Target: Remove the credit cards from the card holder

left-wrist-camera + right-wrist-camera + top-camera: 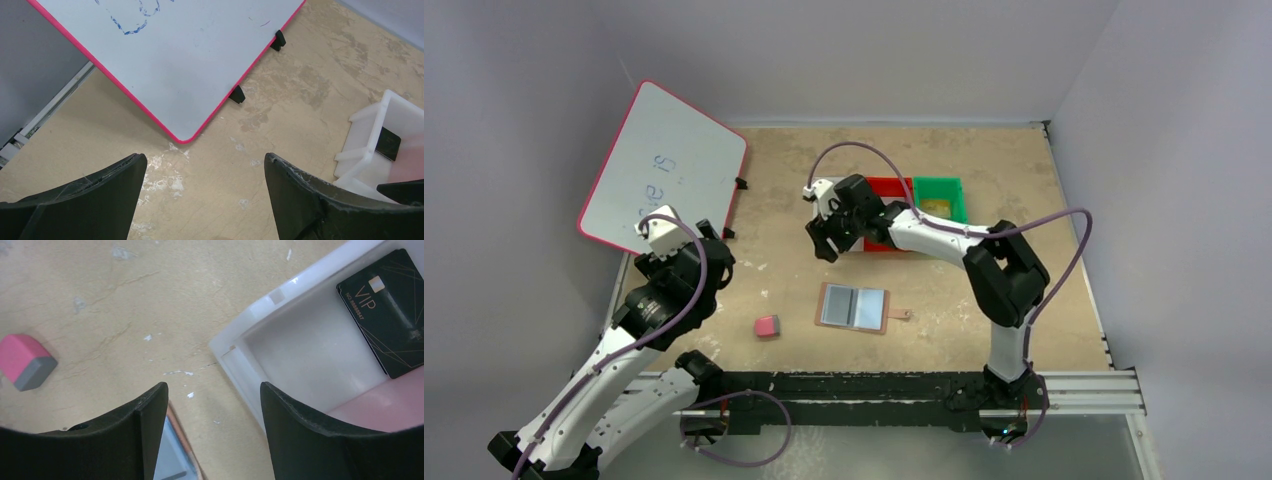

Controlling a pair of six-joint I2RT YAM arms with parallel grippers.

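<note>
The tan card holder (854, 307) lies open on the table with its pale blue-grey sleeves up and its snap tab to the right. Its corner shows in the right wrist view (175, 452). I cannot tell whether cards sit in the sleeves. A black VIP credit card (387, 310) lies in the white bin (260, 335); it also shows in the left wrist view (388, 143). A gold card (936, 207) lies in the green bin (939, 190). My right gripper (824, 238) (212, 400) is open and empty at the white bin's near-left corner, beyond the holder. My left gripper (709, 245) (205, 165) is open and empty at the left.
A pink-and-grey eraser (767, 326) (27, 361) lies left of the holder. A pink-framed whiteboard (664, 165) (185, 55) stands propped at the far left. A red bin (889, 188) sits between the white bin (370, 135) and the green one.
</note>
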